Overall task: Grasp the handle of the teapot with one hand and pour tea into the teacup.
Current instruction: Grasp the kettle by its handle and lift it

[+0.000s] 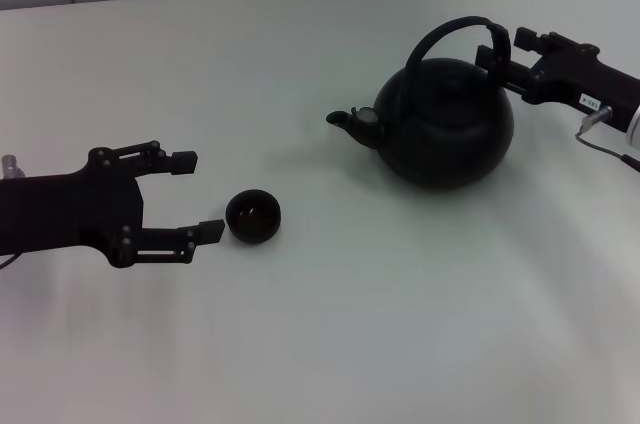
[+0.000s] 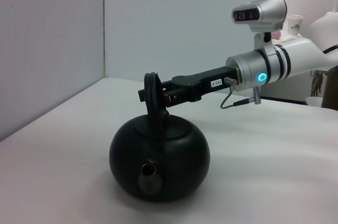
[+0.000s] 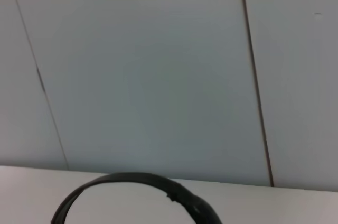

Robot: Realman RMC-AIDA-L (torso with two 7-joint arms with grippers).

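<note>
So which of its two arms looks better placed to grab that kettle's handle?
The right. The right gripper is already at the thick side of the handle on the teapot. The left gripper is open beside the teacup, well away from the pot.

The right gripper [image 2: 150,94] reaches in level from its silver-white wrist [image 2: 260,71], which shows a lit blue ring. Its black fingers [image 2: 170,98] meet the upright handle [image 2: 152,100] high on the hoop, but are still open around it and have not pinched it yet. Directly below the gripper sits the teapot [image 2: 160,160] on the white table [image 2: 274,176], spout [image 2: 148,174] facing the camera.
</note>
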